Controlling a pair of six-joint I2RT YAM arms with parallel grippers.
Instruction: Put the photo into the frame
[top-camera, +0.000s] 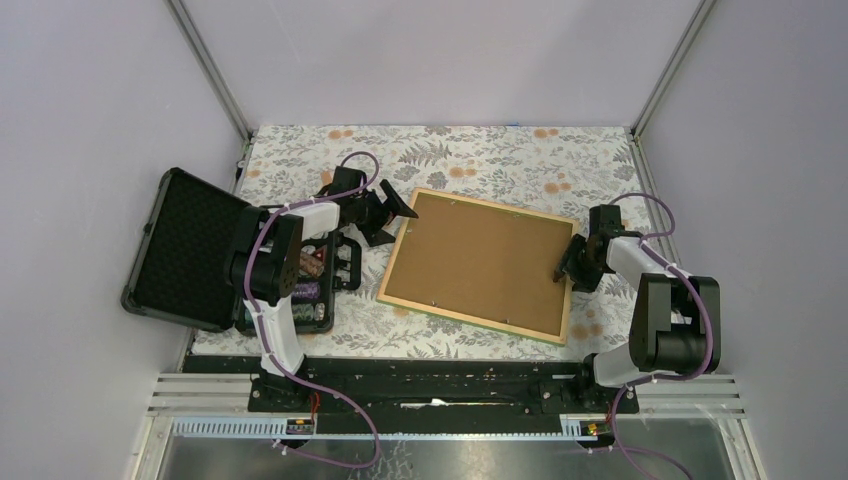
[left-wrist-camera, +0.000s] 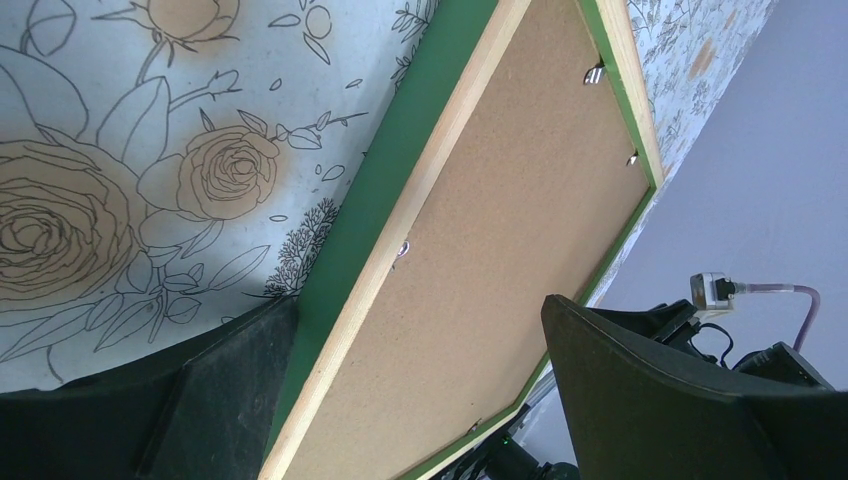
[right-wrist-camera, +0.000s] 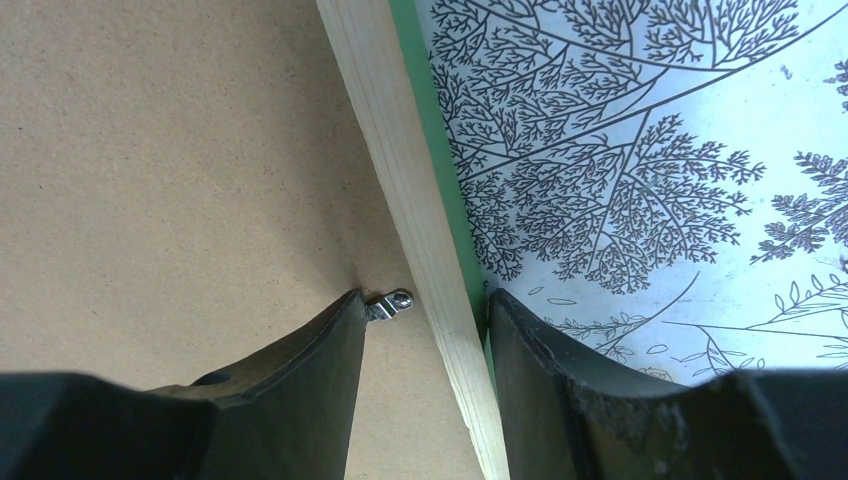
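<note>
The frame (top-camera: 397, 245) lies face down on the floral cloth, its brown backing board (top-camera: 480, 262) facing up inside it. The photo is not in view. My left gripper (top-camera: 393, 224) is open by the frame's far-left corner. In the left wrist view the frame's wood edge (left-wrist-camera: 400, 225) and the board (left-wrist-camera: 500, 230) pass between its spread fingers (left-wrist-camera: 230, 380). My right gripper (top-camera: 568, 262) is at the frame's right edge. In the right wrist view it (right-wrist-camera: 423, 300) is open and straddles the wood edge (right-wrist-camera: 400, 170), one finger against a metal clip (right-wrist-camera: 390, 303).
An open black case (top-camera: 190, 250) with poker chips (top-camera: 310, 270) stands at the left, next to my left arm. Grey walls close in the table on three sides. A metal rail (top-camera: 450, 390) runs along the near edge.
</note>
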